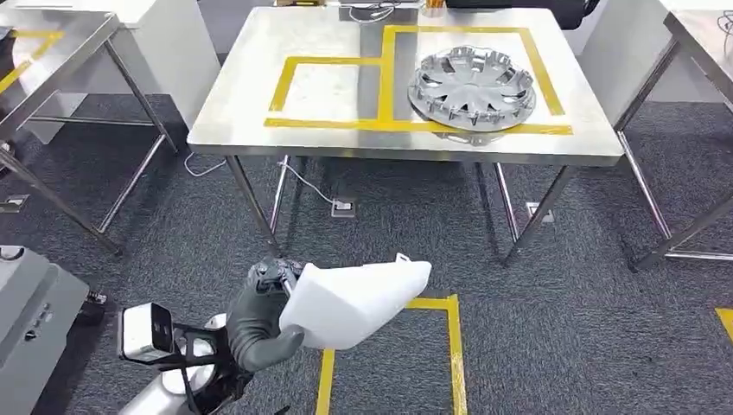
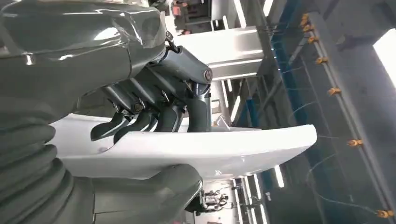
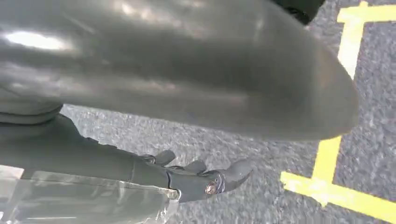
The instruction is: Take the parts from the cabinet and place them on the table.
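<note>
White moulded plastic, glossy: the part (image 1: 354, 303) is carried low at about 6 o'clock in the head view, above the dark carpet and well short of the table. It is gripped at its wider end by the left hand (image 1: 259, 320); in the left wrist view the dark fingers (image 2: 154, 119) are curled over the upper face and the thick thumb (image 2: 154, 186) is pressed beneath, so the panel (image 2: 196, 149) is clamped between them. The shape is a flat, curved shell with a thin edge, narrowing away from the hand.

Judged light and fairly stiff, but slick-surfaced; slipping or twisting in the grip is likely, since most of it is cantilevered out. A hold nearer the middle would probably be steadier.

The right hand (image 3: 201, 179) hangs over carpet and yellow floor tape (image 3: 336, 154); its fingers are partly curled and nothing is held.

Farther off, at 12 o'clock, the steel table (image 1: 259, 112) is marked with yellow tape outlines. A silver wheel cover (image 1: 473, 86) lies in the right outline, toward 1 o'clock; the left outline (image 1: 328, 91) is judged the likely spot for the part.
</note>
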Robot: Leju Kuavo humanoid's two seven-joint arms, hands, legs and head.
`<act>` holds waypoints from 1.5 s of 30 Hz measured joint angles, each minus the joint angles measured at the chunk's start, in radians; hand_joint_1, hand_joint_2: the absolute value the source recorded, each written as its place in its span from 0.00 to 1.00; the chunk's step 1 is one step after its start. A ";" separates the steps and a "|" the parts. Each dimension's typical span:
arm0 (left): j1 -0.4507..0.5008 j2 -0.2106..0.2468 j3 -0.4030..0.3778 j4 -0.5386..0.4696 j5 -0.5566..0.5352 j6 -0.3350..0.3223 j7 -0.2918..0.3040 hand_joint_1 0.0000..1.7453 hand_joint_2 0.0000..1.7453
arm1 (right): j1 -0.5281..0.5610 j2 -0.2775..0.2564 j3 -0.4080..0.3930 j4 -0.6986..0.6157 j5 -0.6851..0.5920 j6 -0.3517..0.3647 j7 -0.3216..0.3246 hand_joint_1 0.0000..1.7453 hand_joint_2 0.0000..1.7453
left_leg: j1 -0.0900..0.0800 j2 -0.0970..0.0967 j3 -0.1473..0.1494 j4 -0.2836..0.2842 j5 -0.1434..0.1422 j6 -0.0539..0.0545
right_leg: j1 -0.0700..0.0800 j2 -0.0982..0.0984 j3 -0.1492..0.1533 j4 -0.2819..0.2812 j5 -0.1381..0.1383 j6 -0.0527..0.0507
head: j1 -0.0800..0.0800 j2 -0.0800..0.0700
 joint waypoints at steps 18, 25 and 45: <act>-0.016 -0.008 -0.006 0.008 0.002 -0.014 0.000 1.00 1.00 | 0.015 0.014 -0.024 -0.005 -0.016 -0.002 -0.013 0.00 0.00 | -0.045 -0.011 -0.111 -0.039 0.152 0.079 | 0.031 0.018 0.180 -0.028 -0.103 -0.020 | 0.006 0.000; -0.015 -0.012 -0.013 0.014 0.002 -0.015 0.003 1.00 1.00 | 0.019 0.003 -0.025 -0.005 -0.017 -0.003 -0.014 0.00 0.00 | -0.028 -0.015 -0.038 -0.046 0.086 0.066 | 0.006 0.012 -0.065 0.239 -0.209 -0.011 | 0.004 0.000; -0.016 -0.013 -0.008 0.020 0.012 -0.026 -0.003 1.00 1.00 | 0.012 0.012 -0.029 -0.005 -0.014 -0.010 -0.014 0.00 0.00 | -0.003 0.011 -0.098 0.001 0.074 0.016 | -0.002 0.007 0.043 -0.019 -0.016 -0.011 | 0.000 0.000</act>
